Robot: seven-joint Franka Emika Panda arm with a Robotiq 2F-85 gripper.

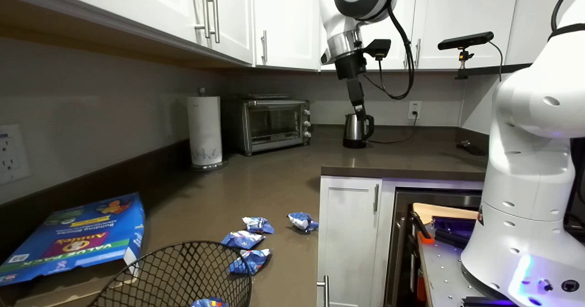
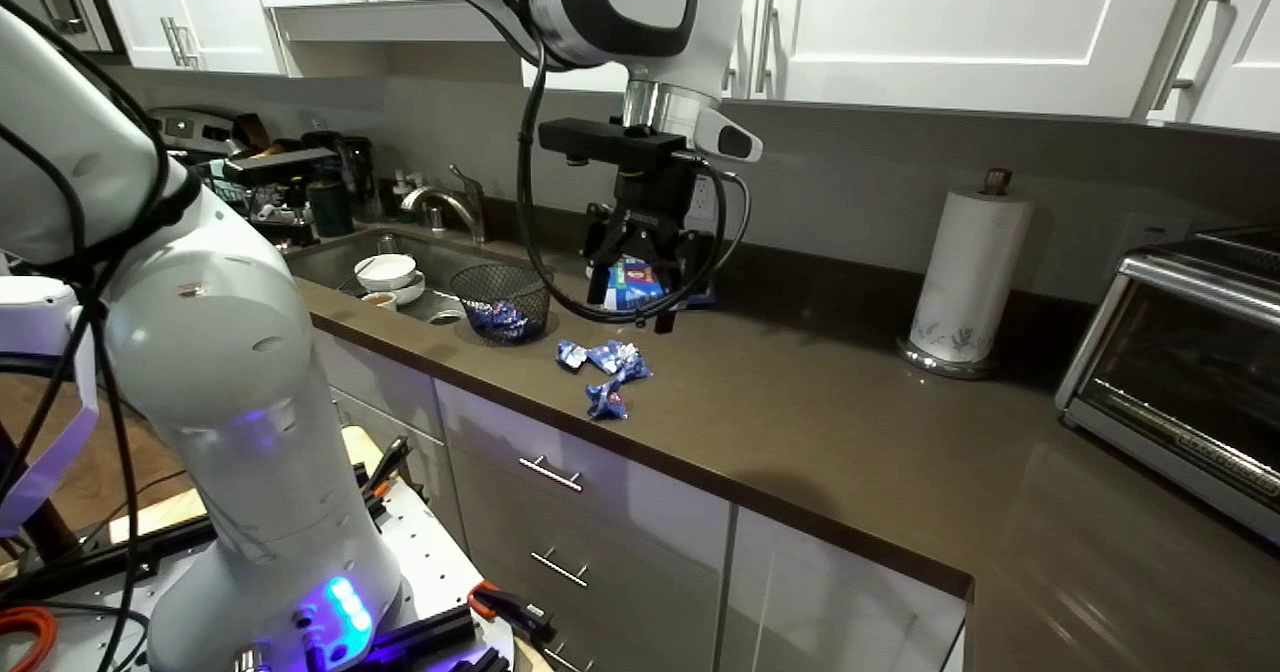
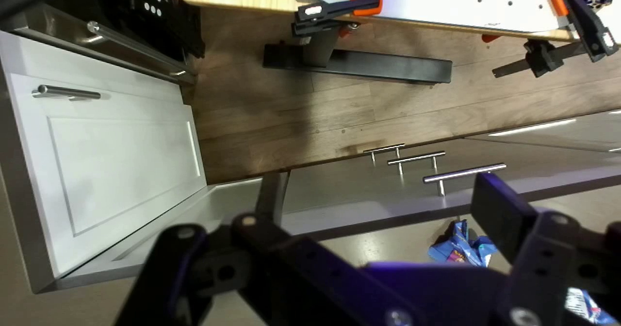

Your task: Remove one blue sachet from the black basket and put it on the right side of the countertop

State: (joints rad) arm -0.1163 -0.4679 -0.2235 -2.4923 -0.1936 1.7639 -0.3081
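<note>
I find the fingers [image 3: 502, 214] spread wide, holding nothing, well apart from the black mesh basket [image 2: 532, 297] containing blue sachets [image 2: 500, 322]. Risks: crowding could bring up two together; an approach too low could catch the basket and drag it along the worktop [image 2: 800, 402].

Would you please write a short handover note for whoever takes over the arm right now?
Fingers: open, holding nothing, raised above the level of the countertop.
Things: four blue packets on the countertop near the basket; more packets in the basket.
Done: whether this job put any of those four there, I cannot tell.
Left: if not, probably lift one packet from the basket to the countertop's right side, then let go.
</note>
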